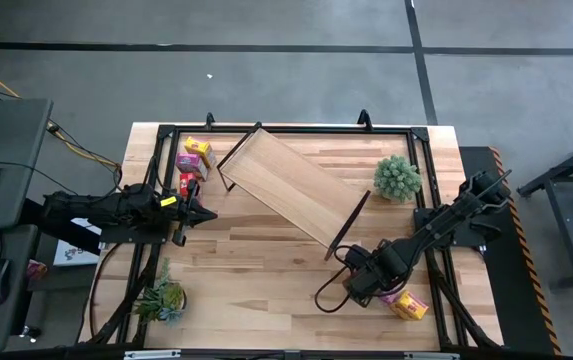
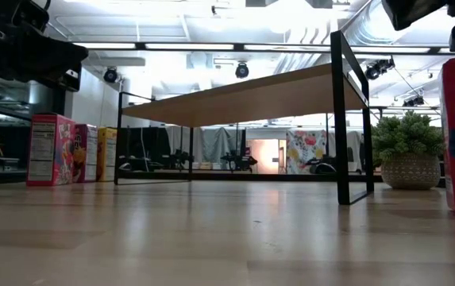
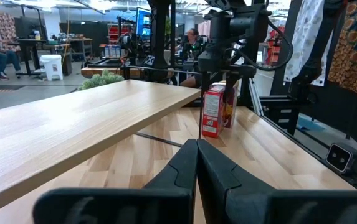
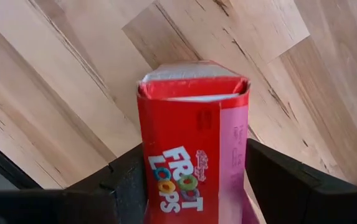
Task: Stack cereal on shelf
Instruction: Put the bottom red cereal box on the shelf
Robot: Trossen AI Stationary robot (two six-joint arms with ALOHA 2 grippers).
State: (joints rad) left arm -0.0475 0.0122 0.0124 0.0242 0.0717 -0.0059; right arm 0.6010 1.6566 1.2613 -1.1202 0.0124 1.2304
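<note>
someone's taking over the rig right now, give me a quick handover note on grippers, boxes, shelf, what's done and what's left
Right gripper: fingers on either side of a red Froot Loops box, near the table's front right, beside a yellow box.
Left gripper: fingers shut, empty, at the table's left side, pointing at the shelf.
Shelf: lies diagonally mid-table, top bare.
Other boxes: a yellow, a pink and a red one stand by the shelf's left end.
Done: nothing stacked yet.
Left: put every box on the shelf.
</note>
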